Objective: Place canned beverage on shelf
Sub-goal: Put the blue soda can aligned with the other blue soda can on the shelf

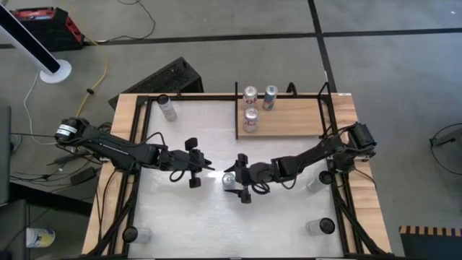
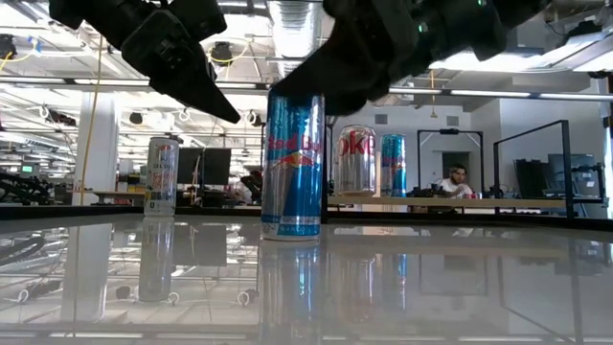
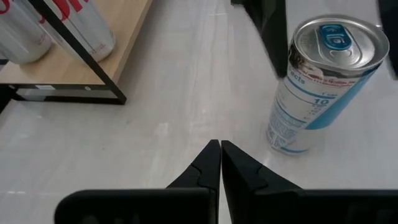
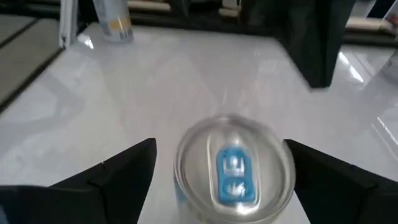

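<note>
An open-plan office or lab: ceiling ducts [image 2: 287, 19] and strip lights overhead, desks with monitors [image 2: 206, 163], and a seated person [image 2: 458, 182] behind the table [image 1: 216, 217].

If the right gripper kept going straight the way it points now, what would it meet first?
Most likely the blue-and-silver can: it stands upright on the white tabletop, straddled by the open right gripper, just ahead of it. Contact isn't visible yet.
</note>
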Available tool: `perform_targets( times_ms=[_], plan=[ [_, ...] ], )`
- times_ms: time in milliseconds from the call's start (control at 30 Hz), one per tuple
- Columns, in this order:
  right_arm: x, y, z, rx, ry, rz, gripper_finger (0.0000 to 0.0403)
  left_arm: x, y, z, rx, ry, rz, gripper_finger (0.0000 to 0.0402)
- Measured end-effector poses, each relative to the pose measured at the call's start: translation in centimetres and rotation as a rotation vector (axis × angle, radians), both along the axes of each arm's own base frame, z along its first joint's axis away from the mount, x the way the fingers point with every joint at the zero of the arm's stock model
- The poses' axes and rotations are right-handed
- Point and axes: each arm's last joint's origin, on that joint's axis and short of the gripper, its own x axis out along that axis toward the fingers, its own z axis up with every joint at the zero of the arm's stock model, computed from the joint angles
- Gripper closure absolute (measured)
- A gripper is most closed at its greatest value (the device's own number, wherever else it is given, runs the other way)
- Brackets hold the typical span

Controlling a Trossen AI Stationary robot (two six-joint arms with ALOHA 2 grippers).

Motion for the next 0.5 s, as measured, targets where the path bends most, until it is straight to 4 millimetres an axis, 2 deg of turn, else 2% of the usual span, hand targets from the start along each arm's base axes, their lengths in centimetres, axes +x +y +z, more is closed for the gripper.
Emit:
perform_targets(
  times_ms=[200,500],
  plan=[
    [-0.23,-0.09,0.85,-0.006,-0.017,0.003,0.0057,0.0,0.0,0.0,0.0,0.0,0.0,0.0401],
    [-0.43,-0.51,0.89,0.007,0.014,-0.009,0.01,-0.01,0.0,-0.01,0.0,0.001,-0.001,0.0402]
  ],
)
